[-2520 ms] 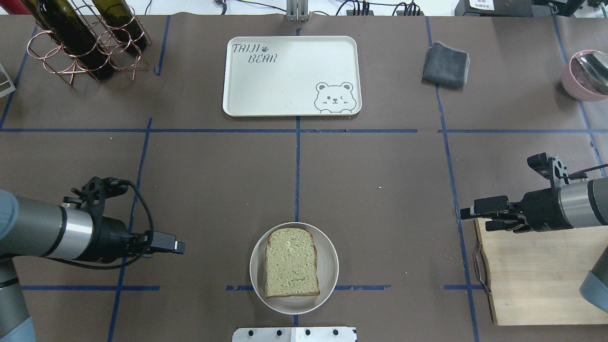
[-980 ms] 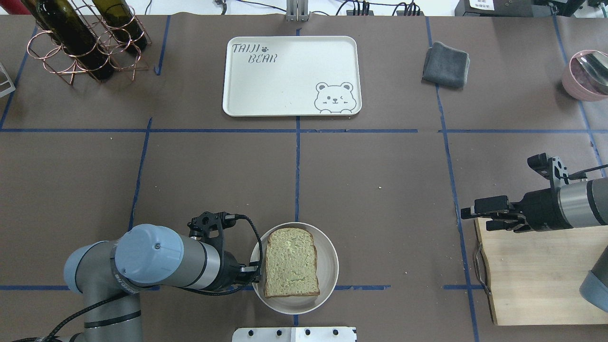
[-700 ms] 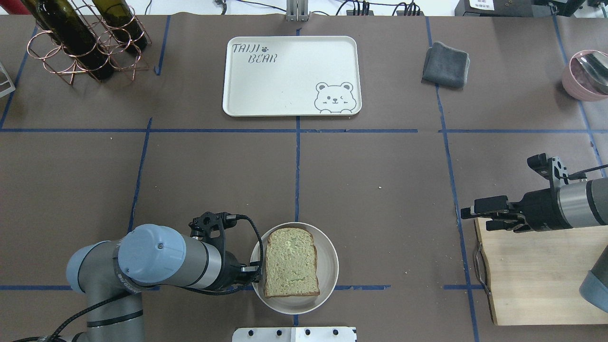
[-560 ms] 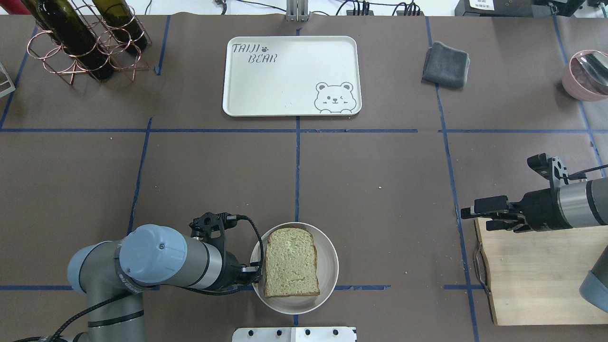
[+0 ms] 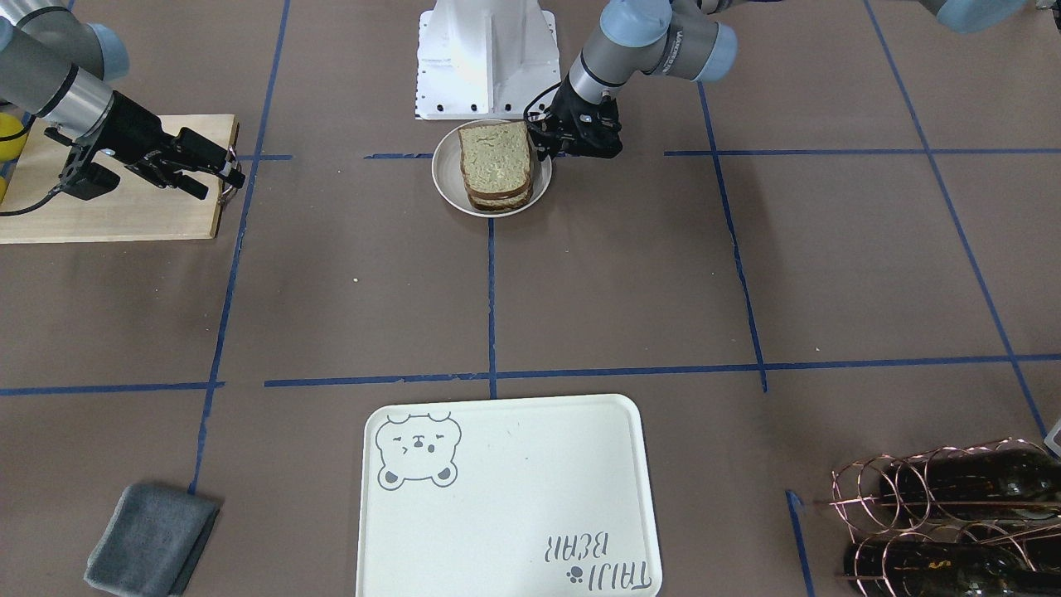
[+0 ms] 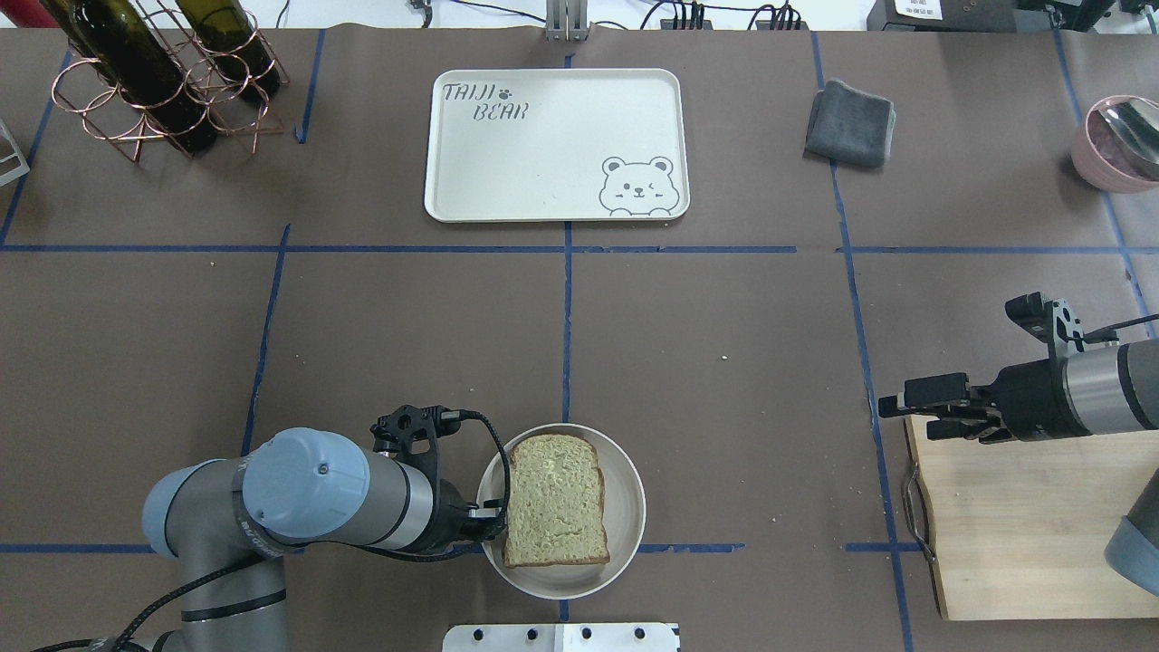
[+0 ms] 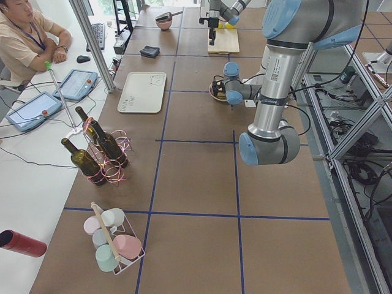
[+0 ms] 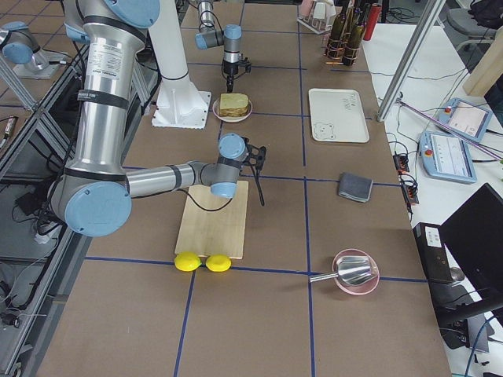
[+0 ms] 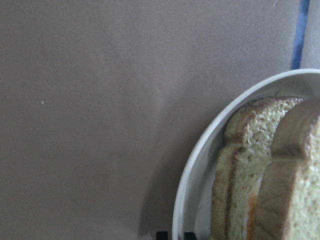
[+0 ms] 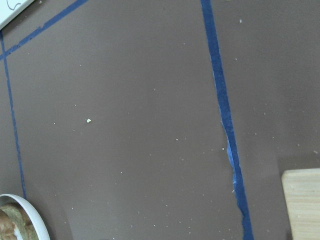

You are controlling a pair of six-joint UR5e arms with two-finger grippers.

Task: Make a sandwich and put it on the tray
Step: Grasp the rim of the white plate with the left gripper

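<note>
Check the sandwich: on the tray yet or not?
Not yet. The sandwich sits stacked on the round white plate near the robot; the tray lies apart, across the table.

The sandwich (image 6: 554, 501) lies flat on a round white plate (image 6: 629, 507) — two greenish-tan, dark-crusted slices with white and orange between them. The cream bear-face tray (image 6: 552, 136) sits well apart, across the table.

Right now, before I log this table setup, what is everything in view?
sandwich: one, greenish-tan, on plate
plate: one, white, near robot's base
tray: one, cream, far centre
cloth: one, grey, right of tray
cutting board: one, pale wood, right side
lemons: two, yellow, beside board
bowl: one, pink, far right
wine bottles: two, dark green, in copper rack
left gripper: black, at plate's edge
right gripper: black, open, over board's end
</note>
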